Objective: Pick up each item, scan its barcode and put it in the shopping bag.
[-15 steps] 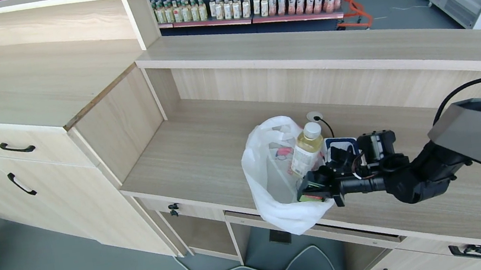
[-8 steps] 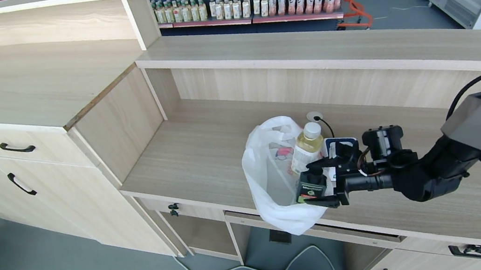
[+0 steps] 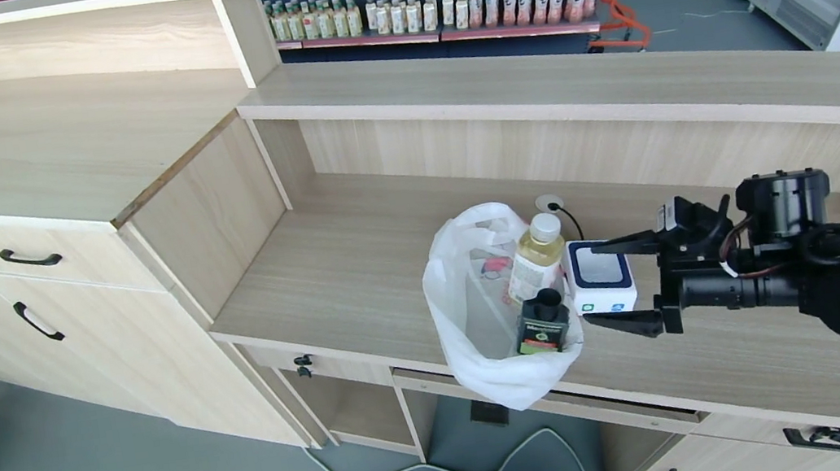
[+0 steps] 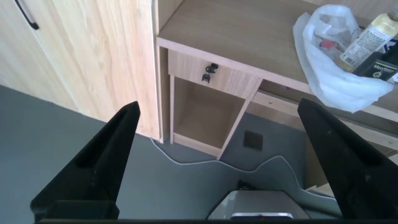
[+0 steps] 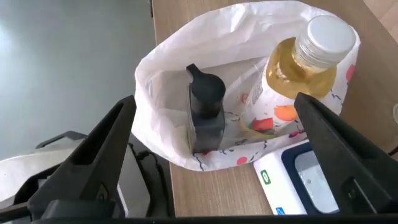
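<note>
Your right gripper (image 3: 617, 283) wide open, empty, arm stretched level over worktop (image 3: 359, 269), right of shopping bag (image 3: 452, 297); left gripper (image 4: 217, 158) also wide open, empty.

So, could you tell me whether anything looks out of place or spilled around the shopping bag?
One thing: the shopping bag sags over the front edge of the counter, with the dark bottle standing near that side. The yellow drink bottle leans a little inside it. I see nothing spilled or damaged.

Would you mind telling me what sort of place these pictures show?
Most likely a shop checkout: a wooden counter with a barcode scanner and a shopping bag, and shelves of bottled drinks behind.
</note>
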Robot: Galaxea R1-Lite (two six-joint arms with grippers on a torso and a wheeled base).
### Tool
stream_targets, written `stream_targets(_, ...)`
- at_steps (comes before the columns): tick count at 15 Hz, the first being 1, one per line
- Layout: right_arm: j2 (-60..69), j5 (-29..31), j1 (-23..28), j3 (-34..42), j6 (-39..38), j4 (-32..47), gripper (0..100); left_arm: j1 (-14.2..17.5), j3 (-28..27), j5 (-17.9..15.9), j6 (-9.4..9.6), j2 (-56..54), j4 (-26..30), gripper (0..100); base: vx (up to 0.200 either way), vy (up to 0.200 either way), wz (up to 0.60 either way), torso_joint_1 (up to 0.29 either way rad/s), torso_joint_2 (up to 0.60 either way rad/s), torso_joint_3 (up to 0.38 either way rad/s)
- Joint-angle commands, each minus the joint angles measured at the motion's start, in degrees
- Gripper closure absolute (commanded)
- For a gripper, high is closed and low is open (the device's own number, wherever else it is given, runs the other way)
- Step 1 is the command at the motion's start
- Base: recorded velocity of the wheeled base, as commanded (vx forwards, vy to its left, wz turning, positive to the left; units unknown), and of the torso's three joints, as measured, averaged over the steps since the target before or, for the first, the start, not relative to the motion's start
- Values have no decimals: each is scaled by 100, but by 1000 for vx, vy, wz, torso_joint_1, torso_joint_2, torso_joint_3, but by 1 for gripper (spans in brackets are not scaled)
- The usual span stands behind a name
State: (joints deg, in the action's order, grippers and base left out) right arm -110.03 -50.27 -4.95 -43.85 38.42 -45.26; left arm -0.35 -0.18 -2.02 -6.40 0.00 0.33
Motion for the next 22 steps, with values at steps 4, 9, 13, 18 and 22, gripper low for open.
stream_targets(4,1933,308,1216,1326,130,-18,0,0,1,0,-2,0,2,0,0,0,0,0,0,0)
stream_targets(9,2742,2443,1427,1274,-1065,-9,0,0,1,0,-2,0,2,0,0,0,-480,0,-2,3)
stream_targets(13,3058,3779,1444,1089,-2041,9,0,0,1,0,-2,0,2,0,0,0,-450,3,2,3)
stream_targets(18,4130,4395,1725,2161,-2700,-114,0,0,1,0,-2,0,2,0,0,0,0,0,0,0)
stream_targets(22,5730,4702,1681,3787,-3113,70,0,0,1,0,-2,0,2,0,0,0,0,0,0,0)
